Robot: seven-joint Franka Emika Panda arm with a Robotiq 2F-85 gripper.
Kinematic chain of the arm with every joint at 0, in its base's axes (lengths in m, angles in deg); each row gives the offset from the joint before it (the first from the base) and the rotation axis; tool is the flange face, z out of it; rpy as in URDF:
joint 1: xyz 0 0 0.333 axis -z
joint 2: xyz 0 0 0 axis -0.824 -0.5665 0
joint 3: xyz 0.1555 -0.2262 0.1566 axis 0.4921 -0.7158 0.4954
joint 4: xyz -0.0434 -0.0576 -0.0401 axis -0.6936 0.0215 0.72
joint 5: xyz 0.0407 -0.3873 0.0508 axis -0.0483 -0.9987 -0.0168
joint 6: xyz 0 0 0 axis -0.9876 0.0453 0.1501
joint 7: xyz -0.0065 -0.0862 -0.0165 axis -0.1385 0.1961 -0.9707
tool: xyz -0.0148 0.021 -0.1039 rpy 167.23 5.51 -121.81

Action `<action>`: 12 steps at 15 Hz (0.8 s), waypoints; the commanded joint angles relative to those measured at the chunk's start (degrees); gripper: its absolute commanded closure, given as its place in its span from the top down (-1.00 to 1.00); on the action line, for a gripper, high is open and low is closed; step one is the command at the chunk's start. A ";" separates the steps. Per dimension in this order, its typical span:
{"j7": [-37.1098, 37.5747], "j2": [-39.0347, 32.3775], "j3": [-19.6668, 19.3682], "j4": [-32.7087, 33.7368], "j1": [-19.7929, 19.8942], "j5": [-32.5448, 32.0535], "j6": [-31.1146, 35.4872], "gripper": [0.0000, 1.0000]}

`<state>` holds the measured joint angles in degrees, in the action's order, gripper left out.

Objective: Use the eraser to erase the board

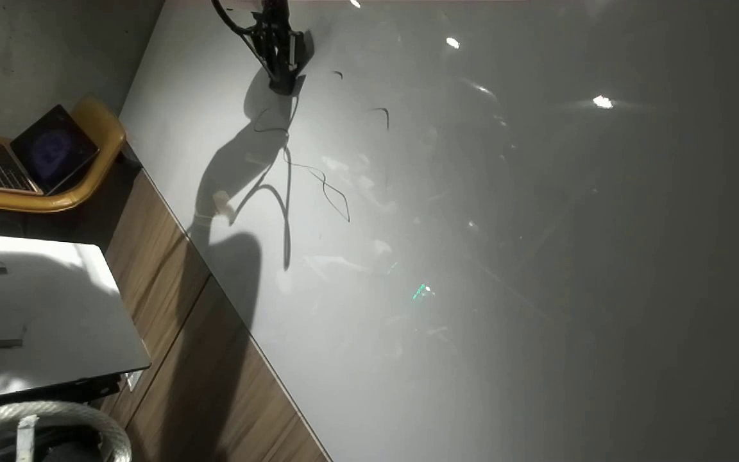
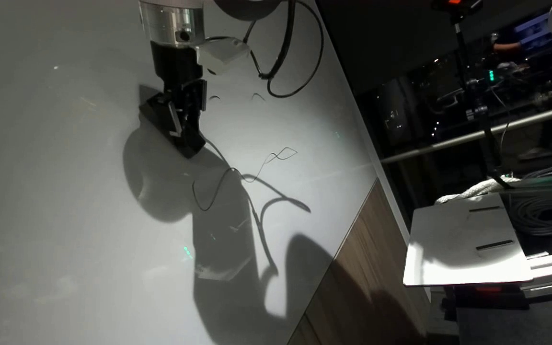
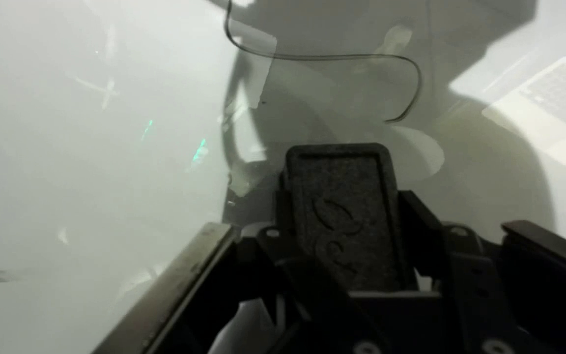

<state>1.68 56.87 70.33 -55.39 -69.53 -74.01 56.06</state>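
1. The gripper is clamped on the eraser by its long sides; the eraser is at the board, touching or just off, I cannot tell which.
2. It is probably light, slightly soft, hardly fragile; the long sides look the right hold.
3. A black squiggle lies beyond its front end.
4. A cable near the gripper could snag; the laptop on the chair seems out of the way.
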 commanded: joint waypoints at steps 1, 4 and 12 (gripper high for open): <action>1.27 -7.28 -1.06 5.81 -1.40 -3.26 2.37 -0.40; 0.87 -7.74 -2.37 5.05 -1.55 -3.96 2.52 -0.40; -0.45 0.33 -5.96 -1.48 2.02 -3.88 2.73 -0.40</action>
<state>2.74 55.72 67.99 -56.96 -70.80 -74.90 56.02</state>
